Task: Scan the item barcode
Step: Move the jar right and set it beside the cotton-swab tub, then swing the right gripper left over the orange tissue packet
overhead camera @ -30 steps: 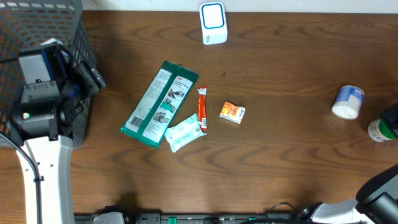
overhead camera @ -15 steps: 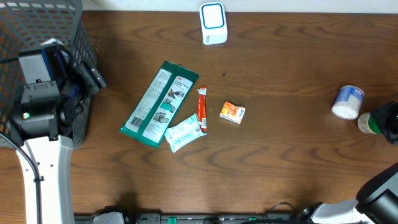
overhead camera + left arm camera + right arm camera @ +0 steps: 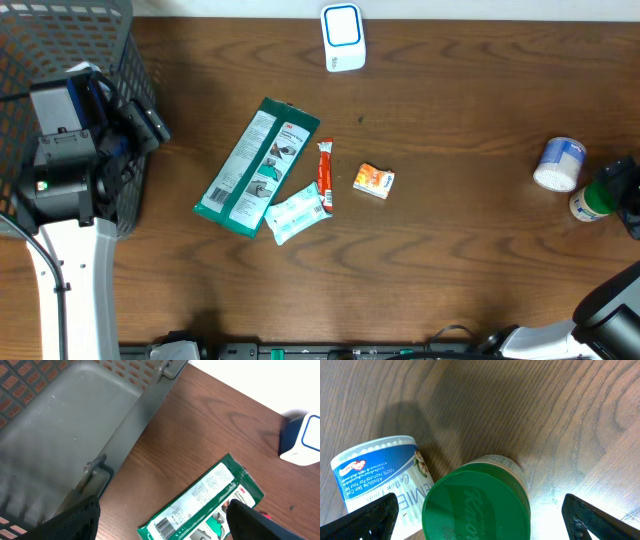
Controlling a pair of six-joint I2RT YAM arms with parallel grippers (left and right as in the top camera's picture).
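The white scanner (image 3: 342,37) with a blue face stands at the table's far edge and shows again in the left wrist view (image 3: 302,440). A green-lidded jar (image 3: 586,202) stands upright at the far right. My right gripper (image 3: 618,190) is open around its lid (image 3: 475,507), with a gap on each side of it (image 3: 480,522). A white and blue tub (image 3: 558,164) lies beside the jar (image 3: 377,472). My left gripper (image 3: 165,525) hangs open by the basket, above the green packet (image 3: 205,502), whose barcode (image 3: 167,523) faces up.
A grey mesh basket (image 3: 60,40) fills the back left corner, and its wall (image 3: 75,420) is close to my left fingers. At mid table lie the green packet (image 3: 258,166), a wipes pack (image 3: 297,212), a red stick (image 3: 325,176) and a small orange box (image 3: 374,180).
My right gripper carried the jar leftward, close to the white and blue tub, and then opened its jaws off the lid. The left arm stayed still.
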